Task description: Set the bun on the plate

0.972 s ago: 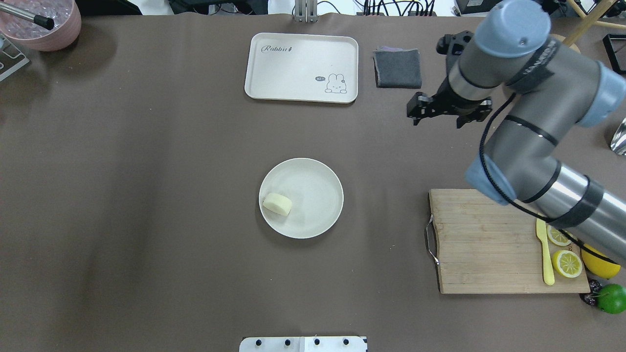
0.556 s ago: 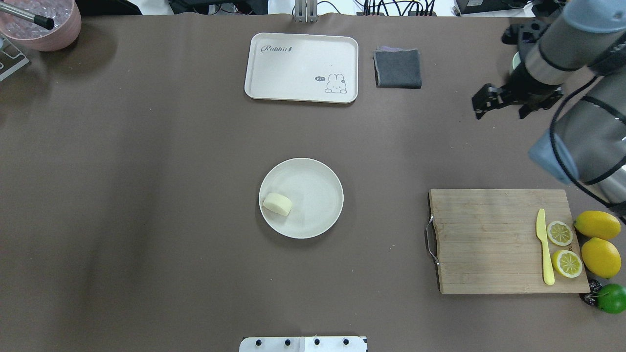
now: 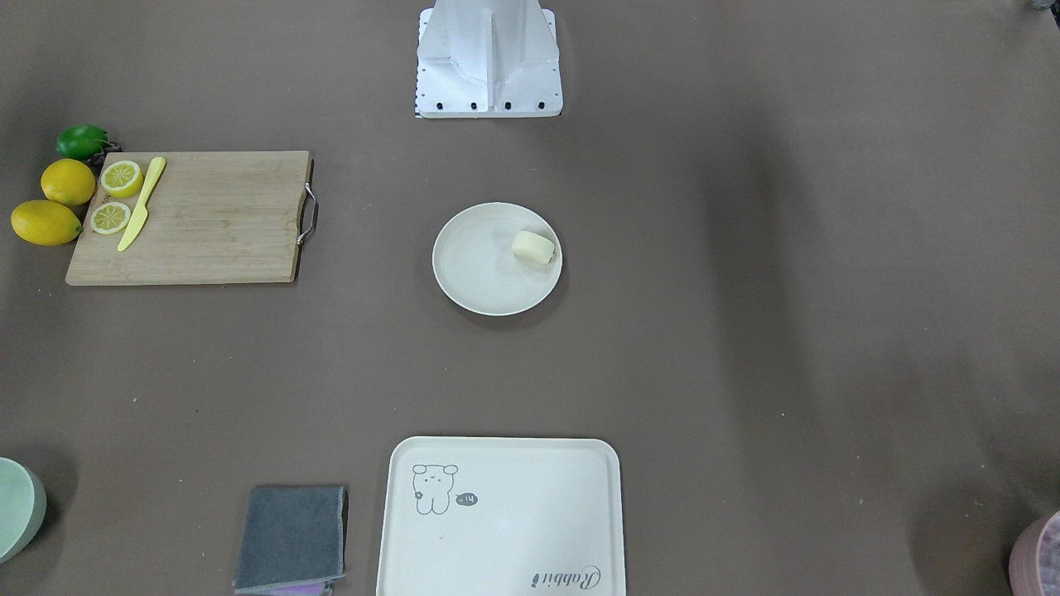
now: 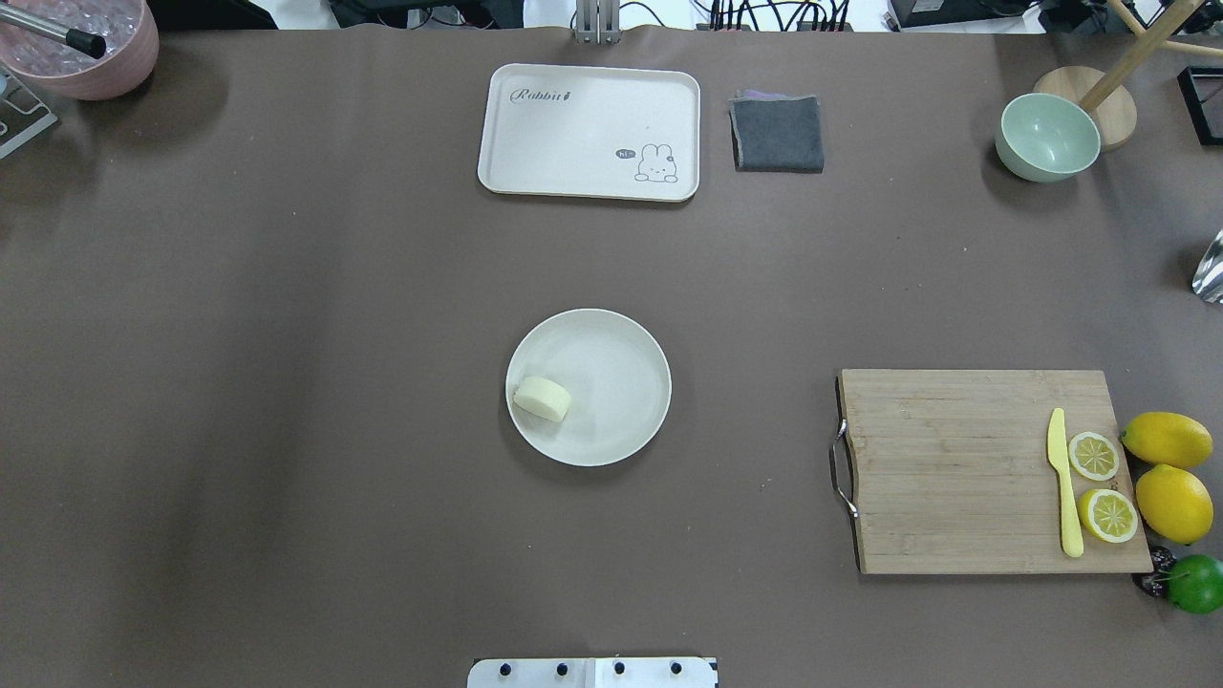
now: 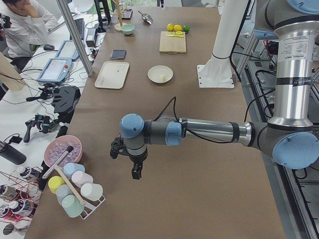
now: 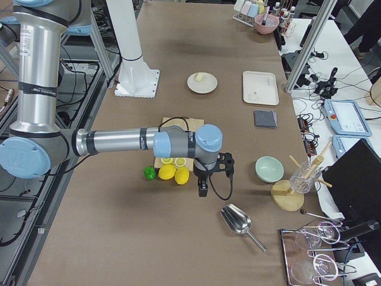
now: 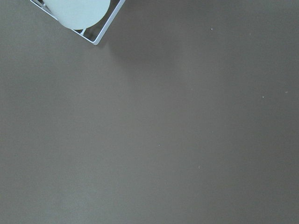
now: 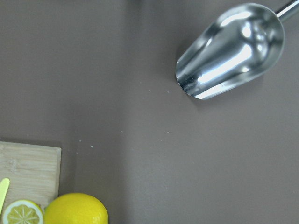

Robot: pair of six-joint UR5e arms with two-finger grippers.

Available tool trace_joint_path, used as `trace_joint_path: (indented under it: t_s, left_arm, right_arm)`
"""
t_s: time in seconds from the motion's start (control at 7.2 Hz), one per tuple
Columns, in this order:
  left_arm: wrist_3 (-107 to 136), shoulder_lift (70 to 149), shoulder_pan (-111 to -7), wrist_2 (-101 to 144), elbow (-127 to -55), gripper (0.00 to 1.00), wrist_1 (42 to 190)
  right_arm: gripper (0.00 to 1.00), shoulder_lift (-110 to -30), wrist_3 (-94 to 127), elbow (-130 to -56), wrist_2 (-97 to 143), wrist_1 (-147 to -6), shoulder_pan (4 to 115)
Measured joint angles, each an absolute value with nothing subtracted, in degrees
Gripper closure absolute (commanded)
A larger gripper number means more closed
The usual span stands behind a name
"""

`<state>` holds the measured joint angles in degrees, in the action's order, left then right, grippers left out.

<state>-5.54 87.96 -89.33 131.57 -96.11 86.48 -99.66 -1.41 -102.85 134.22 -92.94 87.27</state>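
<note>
The pale cream bun point(image 4: 542, 398) lies inside the round off-white plate point(image 4: 626, 355), close to its left rim in the overhead view; the front view shows the same bun point(image 3: 532, 247) on that plate point(image 3: 476, 277). No gripper is near them. My left gripper point(image 5: 135, 171) hangs over bare table far from the plate, beside a rack of cups. My right gripper point(image 6: 203, 187) hangs over the table next to the lemons. Both show only in the side views, and both are open.
A cream tray point(image 4: 590, 132) and a folded grey cloth point(image 4: 777, 134) lie at the far side. A wooden cutting board point(image 4: 955, 468) with a yellow knife and lemon halves sits on the right, beside whole lemons point(image 4: 1166, 440). A green bowl point(image 4: 1046, 139) lies behind the board, and a metal scoop point(image 8: 231, 49) lies farther right.
The right arm has swung away to the right and left the overhead view, uncovering the green bowl. The bun and plate have not moved.
</note>
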Motion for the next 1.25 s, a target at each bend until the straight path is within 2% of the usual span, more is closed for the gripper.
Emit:
trace_joint_path:
  t_s: [0.28, 1.25]
  left_arm:
    - [-5.54, 87.99, -89.32, 131.57, -96.17, 0.02, 86.48]
    - [-5.45, 88.06, -89.21, 132.01, -95.98, 0.02, 86.48]
  right_arm:
    - [0.00, -102.47, -2.80, -102.24, 135.31, -92.69, 89.91]
    - [0.00, -103.78, -3.36, -101.90, 135.11, -92.44, 92.38]
